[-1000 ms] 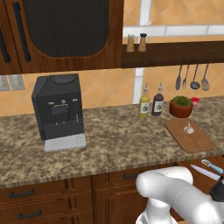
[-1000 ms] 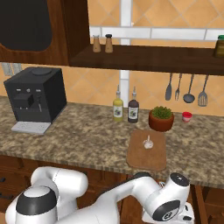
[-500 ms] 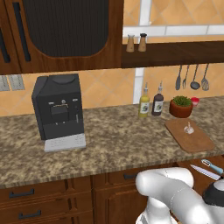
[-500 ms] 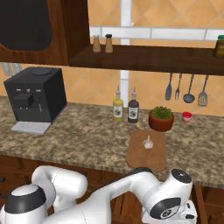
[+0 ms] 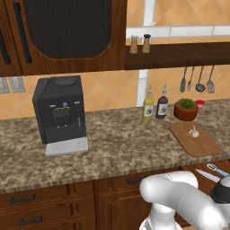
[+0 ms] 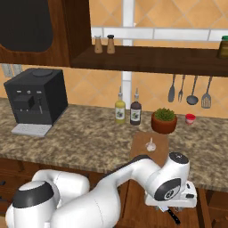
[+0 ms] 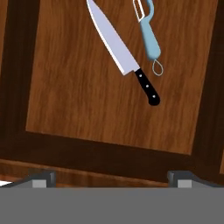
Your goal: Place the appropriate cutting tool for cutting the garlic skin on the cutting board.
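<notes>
Our gripper [image 7: 111,177] hangs with its 2 tips spread wide and empty above an open drawer [image 7: 65,96]. The knife [image 7: 122,54] lies ahead of us, its long axis diagonal, black handle nearer, beside the teal peeler [image 7: 148,33]. The cutting board [image 5: 195,138] and garlic [image 5: 193,132] sit on the counter.

The white arm bends low in front of the base, its big rounded links filling the foreground. In the right base view the shoulder link runs rightward into a dark-jointed elbow, then the wrist drops so the hand points downward. In the left base view the same links curve along the bottom right, with a dark joint at the edge. The end effector [image 7: 112,177] faces straight down; in the hand view its two fingertips [image 7: 43,178] stand far apart at the bottom, jaws spread wide with nothing between them.
</notes>
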{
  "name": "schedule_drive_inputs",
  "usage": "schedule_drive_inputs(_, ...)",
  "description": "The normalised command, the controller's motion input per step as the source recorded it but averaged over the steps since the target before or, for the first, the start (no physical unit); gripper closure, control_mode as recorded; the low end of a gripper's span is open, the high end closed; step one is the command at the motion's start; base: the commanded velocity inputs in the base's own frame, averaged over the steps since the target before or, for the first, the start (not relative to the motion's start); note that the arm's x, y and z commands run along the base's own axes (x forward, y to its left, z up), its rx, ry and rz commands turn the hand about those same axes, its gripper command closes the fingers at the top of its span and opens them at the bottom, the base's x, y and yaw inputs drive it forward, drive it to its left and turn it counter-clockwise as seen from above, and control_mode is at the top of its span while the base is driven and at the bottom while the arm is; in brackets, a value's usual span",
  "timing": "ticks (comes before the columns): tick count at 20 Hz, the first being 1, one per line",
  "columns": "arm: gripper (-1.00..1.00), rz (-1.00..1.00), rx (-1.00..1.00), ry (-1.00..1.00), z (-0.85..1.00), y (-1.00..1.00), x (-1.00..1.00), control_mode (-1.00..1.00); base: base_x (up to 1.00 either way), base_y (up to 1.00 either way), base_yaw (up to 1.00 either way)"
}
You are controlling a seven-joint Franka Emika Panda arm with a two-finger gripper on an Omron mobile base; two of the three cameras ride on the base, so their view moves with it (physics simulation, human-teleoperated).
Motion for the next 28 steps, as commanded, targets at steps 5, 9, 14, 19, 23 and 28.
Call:
schedule_drive_inputs(5,-1.0,0.01,0.0,0.0,-0.34,-0.3,0.07,-1.0,0.0,0.0,0.0)
schedule_drive_inputs(9,-1.0,0.0,0.0,0.0,-0.24,-0.23,0.31,-1.0,0.0,0.0,0.0)
schedule_drive_inputs(14,-1.0,0.0,0.0,0.0,-0.27,-0.01,0.44,-1.0,0.0,0.0,0.0)
schedule_drive_inputs(19,-1.0,0.0,0.0,0.0,-0.43,0.01,0.16,-1.0,0.0,0.0,0.0)
schedule_drive_inputs(23,-1.0,0.0,0.0,0.0,-0.53,0.0,0.0,-1.0,0.0,0.0,0.0)
schedule_drive_inputs(28,-1.0,0.0,0.0,0.0,-0.52,0.0,0.01,-1.0,0.0,0.0,0.0)
